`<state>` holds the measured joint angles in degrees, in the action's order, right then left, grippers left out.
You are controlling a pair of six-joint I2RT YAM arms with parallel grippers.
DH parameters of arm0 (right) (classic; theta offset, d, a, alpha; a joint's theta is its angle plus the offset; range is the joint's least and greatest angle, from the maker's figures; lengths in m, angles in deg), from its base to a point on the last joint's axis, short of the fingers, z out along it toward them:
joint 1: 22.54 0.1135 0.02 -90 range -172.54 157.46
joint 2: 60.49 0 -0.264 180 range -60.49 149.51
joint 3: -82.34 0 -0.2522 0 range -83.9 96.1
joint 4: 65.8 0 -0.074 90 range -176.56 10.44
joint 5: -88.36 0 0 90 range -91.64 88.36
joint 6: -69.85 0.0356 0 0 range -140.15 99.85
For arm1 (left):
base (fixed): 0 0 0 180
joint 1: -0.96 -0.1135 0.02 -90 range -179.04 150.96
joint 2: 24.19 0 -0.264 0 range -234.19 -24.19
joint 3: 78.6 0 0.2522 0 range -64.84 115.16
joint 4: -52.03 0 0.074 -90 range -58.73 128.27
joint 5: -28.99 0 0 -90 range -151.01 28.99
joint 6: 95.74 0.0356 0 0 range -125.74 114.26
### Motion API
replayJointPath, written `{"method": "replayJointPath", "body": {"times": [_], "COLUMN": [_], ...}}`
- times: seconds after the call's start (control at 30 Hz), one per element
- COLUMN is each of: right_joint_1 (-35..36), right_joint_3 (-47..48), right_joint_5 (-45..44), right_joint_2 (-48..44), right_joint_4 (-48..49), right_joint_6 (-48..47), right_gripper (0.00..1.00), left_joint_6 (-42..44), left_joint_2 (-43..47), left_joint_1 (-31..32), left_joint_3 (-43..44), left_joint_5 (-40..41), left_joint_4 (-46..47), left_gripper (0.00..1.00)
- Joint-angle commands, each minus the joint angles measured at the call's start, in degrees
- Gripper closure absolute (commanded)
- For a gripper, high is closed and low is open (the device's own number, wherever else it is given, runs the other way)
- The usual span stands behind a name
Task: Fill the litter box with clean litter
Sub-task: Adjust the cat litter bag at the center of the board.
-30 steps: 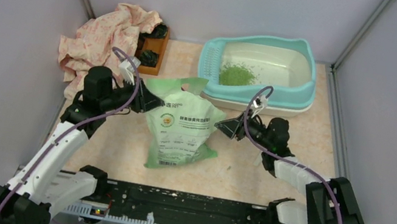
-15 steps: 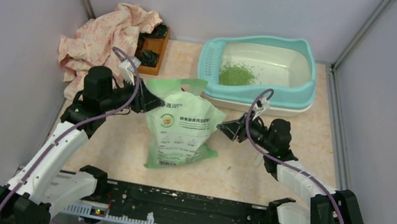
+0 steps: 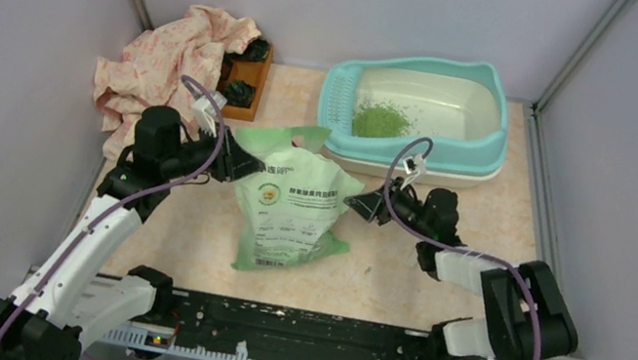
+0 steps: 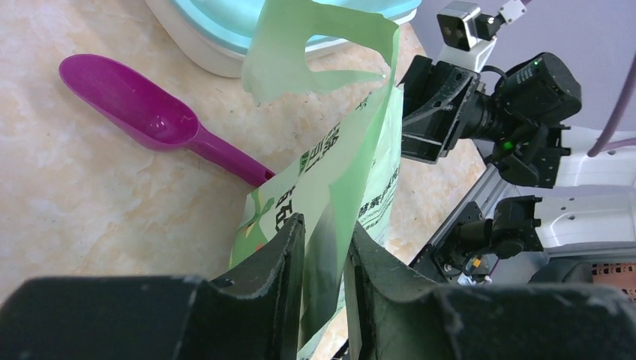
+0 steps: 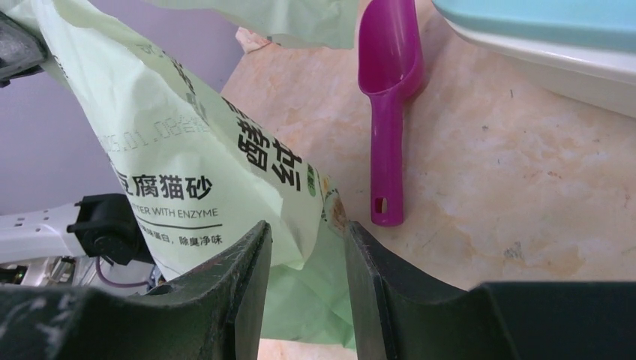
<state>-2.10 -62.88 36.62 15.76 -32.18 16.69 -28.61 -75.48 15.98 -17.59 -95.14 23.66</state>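
Note:
The litter box point(image 3: 491, 146) stands at the back right, teal-rimmed with a cream basin. A small pile of green clean litter point(image 3: 379, 118) lies by its perforated end. Its rim also shows in the left wrist view point(image 4: 225, 15) and the right wrist view point(image 5: 540, 22). A pale green printed bag point(image 3: 289, 204) sits mid-table with its torn top raised. My left gripper point(image 3: 250, 166) point(image 4: 326, 225) is shut on a fold at the bag's left edge. My right gripper point(image 3: 356, 204) point(image 5: 307, 229) is part open at the bag's right corner.
A purple scoop point(image 4: 150, 116) point(image 5: 390, 75) lies on the table between the bag and the litter box, hidden under the bag's flap from above. A floral cloth point(image 3: 167, 64) and a small wooden tray point(image 3: 252, 89) sit at the back left. Grey walls close in three sides.
The right arm's elbow and lower link have swung inward to the left, while its gripper stays at the bag's corner. The left arm and the bag have not moved.

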Motion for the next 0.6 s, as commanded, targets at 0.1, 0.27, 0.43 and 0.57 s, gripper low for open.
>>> {"method": "replayJointPath", "body": {"times": [0.1,0.27,0.43,0.57], "right_joint_1": [1.66,2.4,4.02,4.02], "right_joint_3": [1.39,2.26,2.59,0.9], "right_joint_5": [5.54,8.85,7.68,6.07], "right_joint_2": [11.62,22.13,21.24,13.58], "right_joint_4": [28.79,50.41,51.19,46.17], "right_joint_6": [9.8,19.81,18.81,16.58], "right_gripper": [0.59,0.7,1.0,1.0], "left_joint_6": [0.28,0.46,1.64,3.13], "left_joint_2": [0.31,0.32,0.17,0.57], "left_joint_1": [0.43,0.44,0.44,0.38], "left_joint_3": [2.66,3.15,4.5,6.04], "left_joint_5": [-2.01,-2.82,-2.58,-0.98], "left_joint_4": [0.28,0.25,-0.82,-2.49], "left_gripper": [0.69,0.69,0.69,0.69]}}
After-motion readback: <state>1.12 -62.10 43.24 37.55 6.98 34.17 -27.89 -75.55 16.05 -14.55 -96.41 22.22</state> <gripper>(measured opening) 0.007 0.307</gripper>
